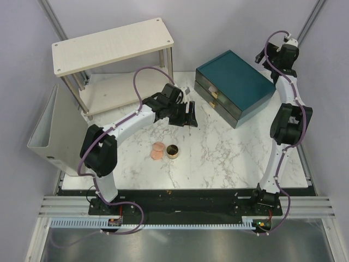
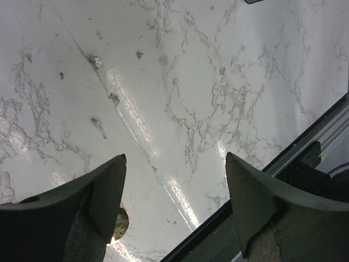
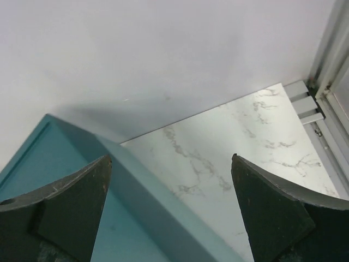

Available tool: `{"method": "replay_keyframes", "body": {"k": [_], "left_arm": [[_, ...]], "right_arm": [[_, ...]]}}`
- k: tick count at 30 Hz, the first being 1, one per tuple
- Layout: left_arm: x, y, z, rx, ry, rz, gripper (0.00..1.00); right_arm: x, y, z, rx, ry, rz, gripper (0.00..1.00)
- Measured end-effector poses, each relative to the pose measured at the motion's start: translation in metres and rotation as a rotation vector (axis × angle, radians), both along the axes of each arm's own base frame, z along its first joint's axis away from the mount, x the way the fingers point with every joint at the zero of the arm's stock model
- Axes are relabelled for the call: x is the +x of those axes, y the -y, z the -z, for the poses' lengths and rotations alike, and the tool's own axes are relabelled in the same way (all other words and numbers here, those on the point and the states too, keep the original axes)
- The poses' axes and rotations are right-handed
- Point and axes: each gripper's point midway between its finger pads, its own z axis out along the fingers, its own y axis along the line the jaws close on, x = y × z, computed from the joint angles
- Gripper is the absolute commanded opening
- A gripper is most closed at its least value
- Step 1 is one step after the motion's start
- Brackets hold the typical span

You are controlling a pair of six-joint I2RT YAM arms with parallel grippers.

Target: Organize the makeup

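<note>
2 makeup items at the middle of the desk (image 1: 229,158), nothing held.
Pink sponge (image 1: 157,151) just left of gold-rimmed pot (image 1: 173,151), centre of the top view. Spread wide and empty, left fingers (image 2: 103,191) above and right of the pot in that frame. Likewise wide apart and empty, right fingers (image 3: 76,202) at upper right, over the far corner of the teal box (image 1: 234,82).
</note>
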Motion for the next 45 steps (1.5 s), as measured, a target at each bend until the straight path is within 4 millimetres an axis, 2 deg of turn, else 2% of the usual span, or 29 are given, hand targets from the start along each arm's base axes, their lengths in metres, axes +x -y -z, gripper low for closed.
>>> {"method": "replay_keyframes", "body": {"k": [2, 4, 8, 16, 28, 37, 41, 45], "left_arm": [[0.0, 0.0, 0.002, 0.002, -0.004, 0.0, 0.8], [0.0, 0.0, 0.004, 0.005, -0.007, 0.001, 0.8], [0.0, 0.0, 0.006, 0.006, -0.013, 0.002, 0.8], [-0.003, 0.003, 0.006, -0.004, -0.023, 0.014, 0.8], [-0.007, 0.001, 0.013, 0.004, -0.045, 0.012, 0.8], [-0.005, 0.001, 0.02, 0.009, -0.077, -0.025, 0.83], [0.004, -0.001, 0.029, 0.01, -0.105, -0.101, 0.84], [0.026, -0.002, 0.04, -0.071, -0.156, -0.214, 0.84]], "right_arm": [[0.003, 0.013, 0.011, 0.028, -0.004, 0.018, 0.98], [0.006, 0.015, 0.025, 0.054, -0.017, 0.011, 0.98], [0.009, -0.003, 0.055, 0.118, -0.061, -0.06, 0.98], [0.012, -0.025, 0.049, 0.18, -0.022, -0.17, 0.98], [0.006, -0.04, 0.053, 0.124, -0.029, -0.264, 0.98], [-0.009, -0.073, 0.056, 0.108, -0.06, -0.339, 0.98], [-0.01, -0.083, 0.056, 0.106, -0.062, -0.361, 0.98], [-0.01, -0.083, 0.056, 0.106, -0.062, -0.362, 0.98]]}}
